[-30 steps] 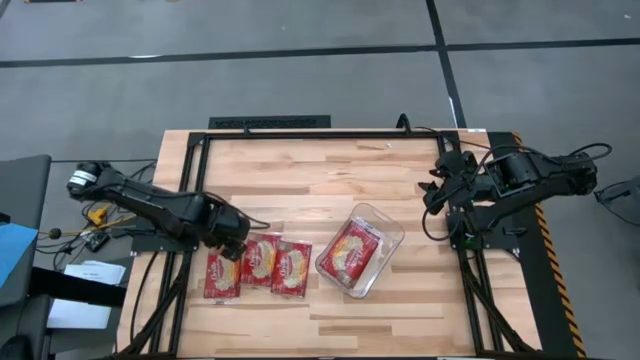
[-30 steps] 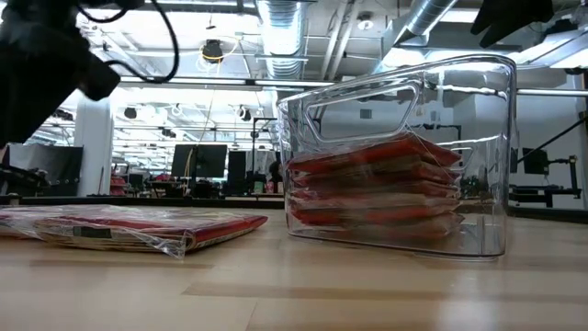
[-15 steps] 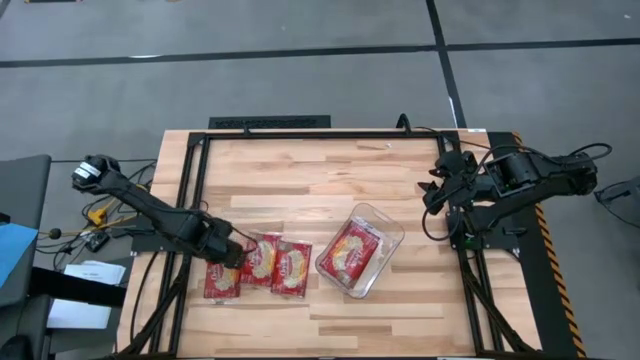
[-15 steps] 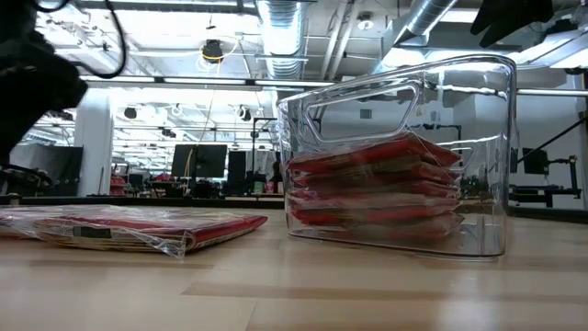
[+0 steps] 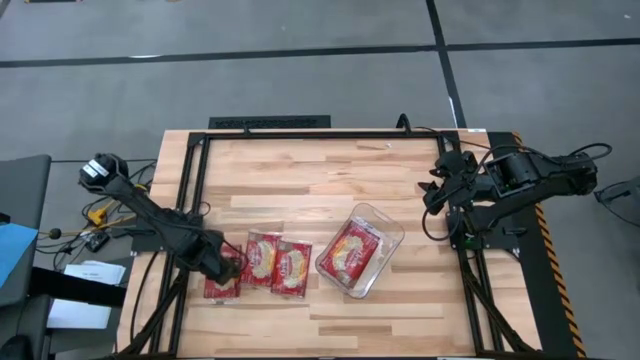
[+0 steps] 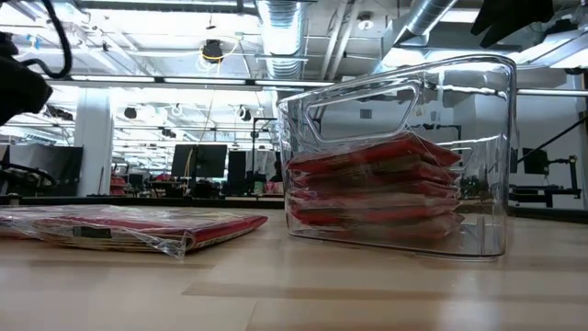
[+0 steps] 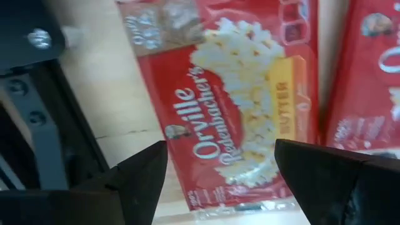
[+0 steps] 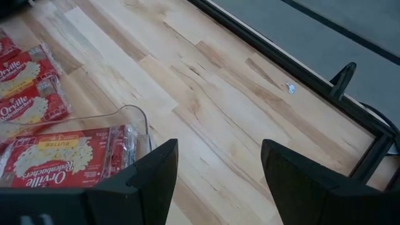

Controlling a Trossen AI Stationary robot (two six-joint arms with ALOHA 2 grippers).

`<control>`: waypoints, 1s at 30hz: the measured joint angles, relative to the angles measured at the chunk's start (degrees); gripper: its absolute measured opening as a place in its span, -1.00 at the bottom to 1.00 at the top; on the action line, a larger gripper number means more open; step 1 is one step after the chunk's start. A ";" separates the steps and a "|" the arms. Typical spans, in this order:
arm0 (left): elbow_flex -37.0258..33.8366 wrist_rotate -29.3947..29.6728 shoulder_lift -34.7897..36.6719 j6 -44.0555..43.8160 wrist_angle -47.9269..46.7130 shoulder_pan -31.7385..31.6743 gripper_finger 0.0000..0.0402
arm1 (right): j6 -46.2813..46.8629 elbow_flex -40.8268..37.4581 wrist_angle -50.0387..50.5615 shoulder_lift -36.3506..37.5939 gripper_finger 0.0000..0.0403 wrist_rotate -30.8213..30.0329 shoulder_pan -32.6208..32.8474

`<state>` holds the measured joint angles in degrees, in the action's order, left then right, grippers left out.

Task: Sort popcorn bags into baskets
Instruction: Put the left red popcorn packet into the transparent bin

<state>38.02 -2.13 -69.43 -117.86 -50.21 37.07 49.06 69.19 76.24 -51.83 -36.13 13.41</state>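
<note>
While the left claw (image 5: 228, 268) hangs w/ fingers spread just above the outermost popcorn bag (image 5: 222, 277), nothing is gripped; the left wrist view shows that bag (image 7: 240, 106) lying flat betw. the two dark fingers (image 7: 134, 181), printed side up. Landmark: the clear tub (image 5: 360, 250), set at an angle on the wooden tabletop (image 5: 320, 180). Three bags lie in a row on the left arm's side of the tub: the one under the claw is farthest from it, a second (image 5: 261, 261) sits beside that, and a third (image 5: 292, 269) is nearest the tub but apart from its wall. Inside the tub more red bags (image 5: 351, 250) are stacked flat; the low view shows the stack (image 6: 372, 188) filling roughly the lower half of the tub (image 6: 478, 138). The right claw (image 5: 432, 195) waits well off the tub's far side, near the tabletop's edge, fingers open & empty.
</note>
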 joint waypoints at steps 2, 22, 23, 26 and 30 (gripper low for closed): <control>0.00 1.30 0.00 -2.14 -0.16 1.13 0.42 | -0.02 0.00 0.01 0.00 0.27 0.01 0.00; -8.35 3.79 -0.76 -16.31 12.01 7.62 0.42 | -0.02 0.00 0.03 -0.01 0.27 0.28 0.00; -8.35 3.13 -0.76 -16.33 11.38 7.62 0.42 | -0.02 0.00 0.03 0.00 0.27 0.28 0.00; -8.18 2.62 -0.04 -16.91 10.72 7.58 0.42 | 0.00 0.00 0.02 -0.01 0.27 0.28 0.00; -4.41 3.59 1.25 -17.90 3.09 7.58 0.42 | -0.02 0.00 0.01 0.00 0.27 0.21 0.00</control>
<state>33.62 1.46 -68.18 -135.76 -47.12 44.64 49.04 69.19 76.25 -51.83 -35.92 13.41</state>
